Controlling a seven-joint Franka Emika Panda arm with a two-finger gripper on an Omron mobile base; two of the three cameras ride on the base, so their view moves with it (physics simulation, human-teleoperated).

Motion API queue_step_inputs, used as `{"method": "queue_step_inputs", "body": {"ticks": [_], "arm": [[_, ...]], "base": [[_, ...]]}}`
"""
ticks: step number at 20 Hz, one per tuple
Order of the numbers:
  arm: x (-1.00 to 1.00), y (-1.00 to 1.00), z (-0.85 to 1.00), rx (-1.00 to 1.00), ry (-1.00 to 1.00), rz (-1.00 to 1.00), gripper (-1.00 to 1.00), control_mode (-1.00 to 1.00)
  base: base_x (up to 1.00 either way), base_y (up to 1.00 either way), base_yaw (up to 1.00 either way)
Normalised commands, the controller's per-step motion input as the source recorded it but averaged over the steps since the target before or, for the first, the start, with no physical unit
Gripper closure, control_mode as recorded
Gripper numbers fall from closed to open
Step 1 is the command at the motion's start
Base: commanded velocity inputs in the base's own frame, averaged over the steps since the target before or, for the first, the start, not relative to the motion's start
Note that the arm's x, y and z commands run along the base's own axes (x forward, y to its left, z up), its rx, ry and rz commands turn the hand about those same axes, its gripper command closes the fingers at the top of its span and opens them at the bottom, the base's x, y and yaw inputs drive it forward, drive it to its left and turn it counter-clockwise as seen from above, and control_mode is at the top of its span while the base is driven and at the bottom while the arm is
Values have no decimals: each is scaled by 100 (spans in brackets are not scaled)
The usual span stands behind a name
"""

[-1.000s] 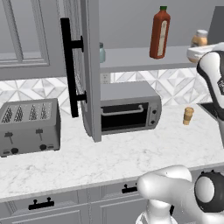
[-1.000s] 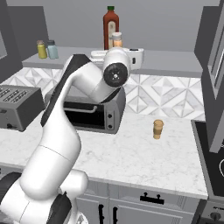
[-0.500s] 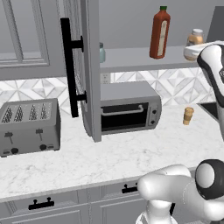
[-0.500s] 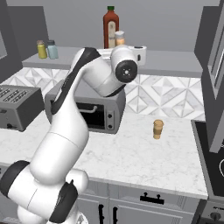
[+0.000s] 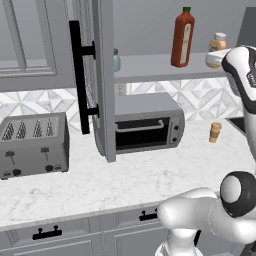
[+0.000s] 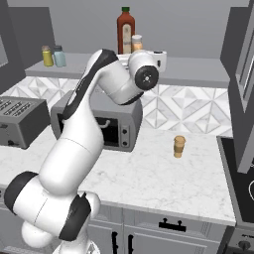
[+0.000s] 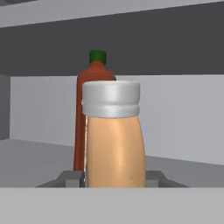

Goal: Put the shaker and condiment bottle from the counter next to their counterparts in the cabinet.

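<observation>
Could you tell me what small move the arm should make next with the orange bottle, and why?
Probably lower and release it. The gripper holds the condiment bottle over the cabinet shelf, just beside the tall red bottle, its counterpart.

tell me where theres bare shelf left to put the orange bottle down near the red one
The claw holds the condiment bottle right in front of the red bottle. Bare shelf runs from the red bottle toward the teal shaker by the open door. In the right base view, the stretch beyond the white hand is also free. It is crowded only around the yellow and teal shakers.
</observation>
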Motion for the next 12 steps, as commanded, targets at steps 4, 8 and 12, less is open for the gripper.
{"method": "queue_step_inputs", "body": {"ticks": [4,8,12], "arm": [[28,4,-19,0,0,1,100,-100],[24,1,-23,0,0,2,100,-100],[24,0,-8,0,0,2,100,-100]], "base": [[0,0,0],[0,0,0],[0,0,0]]}}
